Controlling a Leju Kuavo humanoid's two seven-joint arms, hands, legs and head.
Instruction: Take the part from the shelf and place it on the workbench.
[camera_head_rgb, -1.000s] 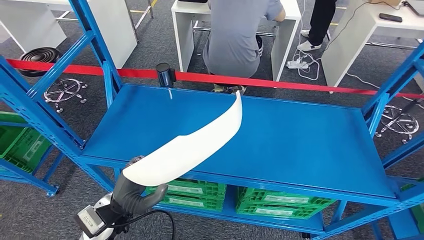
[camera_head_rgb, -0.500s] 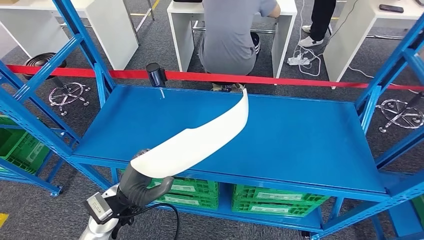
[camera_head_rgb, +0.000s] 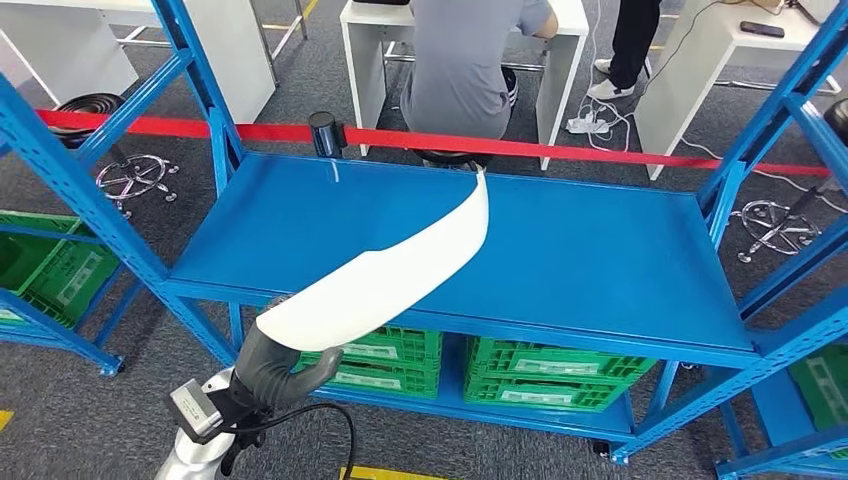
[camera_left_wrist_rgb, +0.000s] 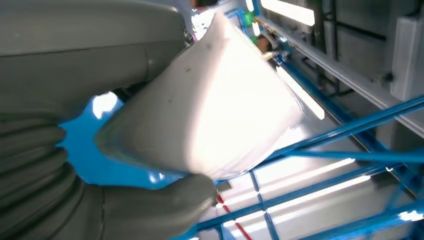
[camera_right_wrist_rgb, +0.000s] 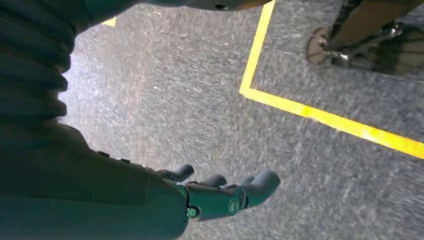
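Left hand (camera_head_rgb: 280, 368) grips the wide end of the long white part (camera_head_rgb: 385, 275), whose long axis runs away from the robot, its narrow tip raised above the blue shelf (camera_head_rgb: 560, 250). Green crates (camera_head_rgb: 545, 385) sit under that shelf. Right hand (camera_right_wrist_rgb: 225, 192) hangs with fingers spread, holding nothing, over grey floor (camera_right_wrist_rgb: 200, 100).

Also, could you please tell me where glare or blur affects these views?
Left wrist view: the white part in the left hand is overexposed and soft; ceiling lights flare. Right wrist view: floor streaked with blur, right hand dim. Head view: evenly lit and sharp.
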